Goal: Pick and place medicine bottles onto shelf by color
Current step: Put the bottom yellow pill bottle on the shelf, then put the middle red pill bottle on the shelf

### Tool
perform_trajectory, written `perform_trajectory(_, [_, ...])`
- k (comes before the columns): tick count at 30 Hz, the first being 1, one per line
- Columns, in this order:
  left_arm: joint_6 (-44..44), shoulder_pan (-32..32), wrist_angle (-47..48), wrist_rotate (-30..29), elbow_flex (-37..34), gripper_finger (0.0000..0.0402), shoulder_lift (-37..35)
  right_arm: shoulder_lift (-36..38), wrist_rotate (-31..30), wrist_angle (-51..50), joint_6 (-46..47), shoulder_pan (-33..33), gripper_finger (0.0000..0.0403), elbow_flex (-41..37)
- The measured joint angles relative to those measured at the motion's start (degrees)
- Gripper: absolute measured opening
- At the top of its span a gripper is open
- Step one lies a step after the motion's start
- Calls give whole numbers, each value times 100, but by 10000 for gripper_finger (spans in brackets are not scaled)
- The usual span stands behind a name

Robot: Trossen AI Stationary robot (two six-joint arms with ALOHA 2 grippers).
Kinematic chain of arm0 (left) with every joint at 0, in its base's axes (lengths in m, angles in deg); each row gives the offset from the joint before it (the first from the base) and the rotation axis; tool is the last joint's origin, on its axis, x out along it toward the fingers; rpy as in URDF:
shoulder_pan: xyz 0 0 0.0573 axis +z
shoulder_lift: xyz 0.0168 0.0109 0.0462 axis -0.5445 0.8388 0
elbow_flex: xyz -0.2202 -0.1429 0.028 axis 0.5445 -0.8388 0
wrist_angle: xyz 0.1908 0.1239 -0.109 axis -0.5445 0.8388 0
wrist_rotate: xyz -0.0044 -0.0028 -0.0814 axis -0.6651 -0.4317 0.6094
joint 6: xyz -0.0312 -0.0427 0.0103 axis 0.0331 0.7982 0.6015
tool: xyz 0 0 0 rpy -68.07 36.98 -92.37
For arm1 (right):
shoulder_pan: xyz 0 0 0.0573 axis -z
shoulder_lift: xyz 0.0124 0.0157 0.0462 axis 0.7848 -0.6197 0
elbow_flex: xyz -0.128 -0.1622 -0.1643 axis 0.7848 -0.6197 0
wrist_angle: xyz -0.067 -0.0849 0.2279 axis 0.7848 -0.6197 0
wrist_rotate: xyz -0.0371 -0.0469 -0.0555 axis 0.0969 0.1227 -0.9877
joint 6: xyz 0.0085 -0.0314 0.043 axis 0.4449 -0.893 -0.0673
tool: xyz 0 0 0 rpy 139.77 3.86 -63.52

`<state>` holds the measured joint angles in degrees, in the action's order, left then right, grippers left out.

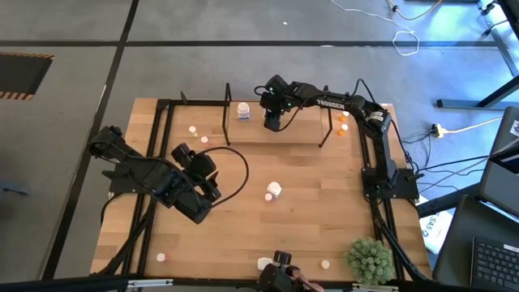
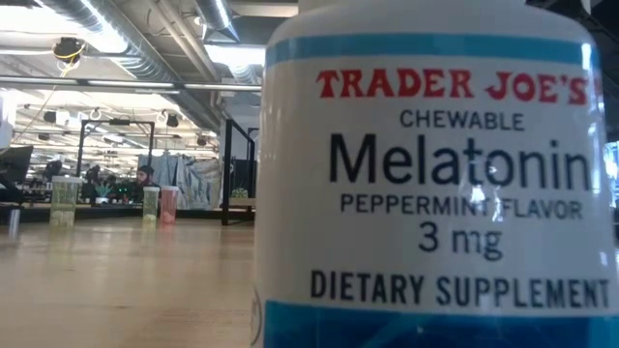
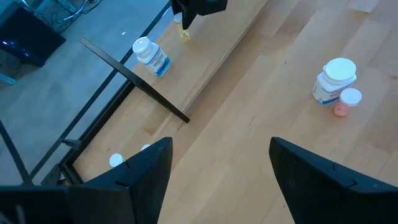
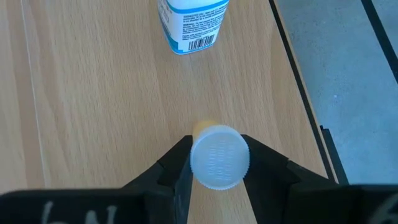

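The shelf (image 1: 296,134) stands at the table's far side, with black end frames and a pale base (image 4: 93,93). My right gripper (image 1: 273,123) is over that base, shut on a small yellow bottle with a white cap (image 4: 219,155). A white, blue-labelled bottle (image 1: 243,110) stands upright on the base beside it (image 4: 189,25). My left gripper (image 3: 217,168) hovers open above the table's left middle (image 1: 209,182) with nothing between its fingers. A white bottle (image 3: 334,79) and a small pink one (image 3: 349,102) stand together at the table's centre (image 1: 273,191). My right gripper pinches the small yellow bottle by its white cap (image 4: 219,163), one finger (image 4: 180,163) on each side. The fingers come from above, slanting down toward the shelf. The yellow body (image 3: 185,34) hangs below them, at or just above the shelf's base; which, I cannot tell.
A small yellow bottle and a small pink one stand left of the shelf and orange ones (image 1: 342,123) right of it. More bottles stand along the near edge (image 1: 162,257); one white one (image 2: 435,174) fills the low view. A green plant (image 1: 371,258) sits at the near right corner.
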<state>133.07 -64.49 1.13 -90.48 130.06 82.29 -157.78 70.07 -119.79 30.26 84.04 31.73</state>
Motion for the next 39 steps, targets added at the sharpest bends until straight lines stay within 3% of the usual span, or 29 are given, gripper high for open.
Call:
perform_trajectory(14, [0,0,0,0,0,263,0,-24,-12,-6,-41,0,172,-4])
perform_trajectory(28, [1,0,2,46,0,263,0,21,7,-337,-37,39,169,-4])
perform_trajectory(39, [126,15,32,179,0,263,0,456,54,-762,45,68,169,0])
